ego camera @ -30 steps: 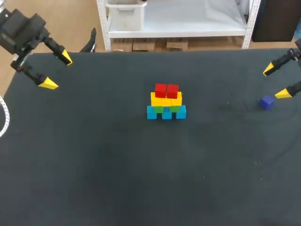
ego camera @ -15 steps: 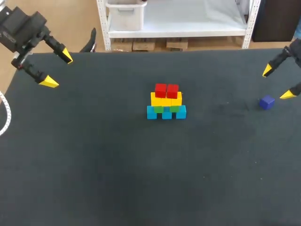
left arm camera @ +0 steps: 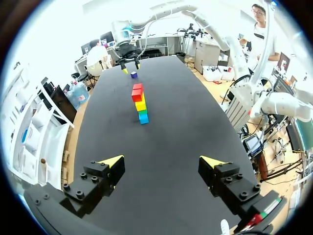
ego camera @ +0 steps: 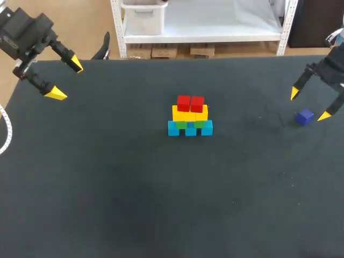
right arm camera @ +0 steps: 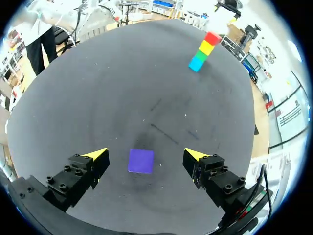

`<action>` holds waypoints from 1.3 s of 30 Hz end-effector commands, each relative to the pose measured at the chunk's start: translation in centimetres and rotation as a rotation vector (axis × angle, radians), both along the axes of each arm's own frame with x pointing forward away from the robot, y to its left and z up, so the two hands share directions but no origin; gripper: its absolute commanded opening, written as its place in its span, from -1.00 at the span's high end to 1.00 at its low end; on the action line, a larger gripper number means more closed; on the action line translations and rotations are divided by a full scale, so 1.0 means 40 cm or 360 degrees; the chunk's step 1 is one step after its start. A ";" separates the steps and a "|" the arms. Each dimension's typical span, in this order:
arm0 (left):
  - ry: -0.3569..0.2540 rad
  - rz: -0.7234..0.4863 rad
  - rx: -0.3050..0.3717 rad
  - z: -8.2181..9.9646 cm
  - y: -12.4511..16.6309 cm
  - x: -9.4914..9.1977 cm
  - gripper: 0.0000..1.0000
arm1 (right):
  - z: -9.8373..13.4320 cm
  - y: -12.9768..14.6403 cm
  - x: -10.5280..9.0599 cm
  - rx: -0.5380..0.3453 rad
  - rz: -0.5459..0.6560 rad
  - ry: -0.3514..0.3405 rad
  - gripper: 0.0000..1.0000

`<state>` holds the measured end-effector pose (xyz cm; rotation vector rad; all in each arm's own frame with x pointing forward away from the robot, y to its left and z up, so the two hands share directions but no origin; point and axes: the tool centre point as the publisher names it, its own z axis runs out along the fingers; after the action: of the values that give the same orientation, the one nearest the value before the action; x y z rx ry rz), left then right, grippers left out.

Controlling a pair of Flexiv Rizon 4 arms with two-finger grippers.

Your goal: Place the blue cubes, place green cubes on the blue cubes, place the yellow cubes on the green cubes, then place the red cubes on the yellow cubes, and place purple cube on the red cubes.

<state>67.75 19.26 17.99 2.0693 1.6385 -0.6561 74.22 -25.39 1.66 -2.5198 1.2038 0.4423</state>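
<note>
A cube stack (ego camera: pixel 190 116) stands mid-table: blue cubes at the base, green above, yellow above those, two red cubes (ego camera: pixel 190 103) on top. The left wrist view shows the stack (left arm camera: pixel 139 103) far ahead, the right wrist view shows the stack (right arm camera: pixel 204 51) far ahead to one side. The purple cube (ego camera: pixel 305 116) lies alone at the table's right. My right gripper (ego camera: pixel 308 105) hovers open over it, and in its wrist view the purple cube (right arm camera: pixel 141 161) sits between the spread fingers of the right gripper (right arm camera: pixel 145 154), untouched. My left gripper (ego camera: pixel 65 79) hangs open and empty at the far left corner; the left gripper (left arm camera: pixel 161 160) shows nothing between its tips.
The black table (ego camera: pixel 134 188) is bare around the stack. A white curved object (ego camera: pixel 4 134) shows at the left edge.
My right gripper has swung in from the right edge and turned to stand over the purple cube. The left arm and the cubes have not moved.
</note>
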 end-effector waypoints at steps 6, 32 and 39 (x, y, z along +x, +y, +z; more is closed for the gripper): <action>0.0004 -0.0007 0.0002 0.000 0.001 0.006 -1.00 | -0.031 -0.027 0.012 0.0047 -0.0100 -0.0001 -0.99; 0.0004 -0.0007 0.0002 0.000 0.001 0.006 -1.00 | -0.060 -0.019 -0.001 0.0048 -0.0076 0.0051 0.73; 0.0004 -0.0007 0.0002 0.000 0.001 0.006 -1.00 | -0.010 -0.004 -0.013 0.0090 -0.0346 0.0071 1.00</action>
<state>67.77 19.27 18.00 2.0696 1.6391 -0.6568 74.60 -25.46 0.23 -2.3726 1.3628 0.4980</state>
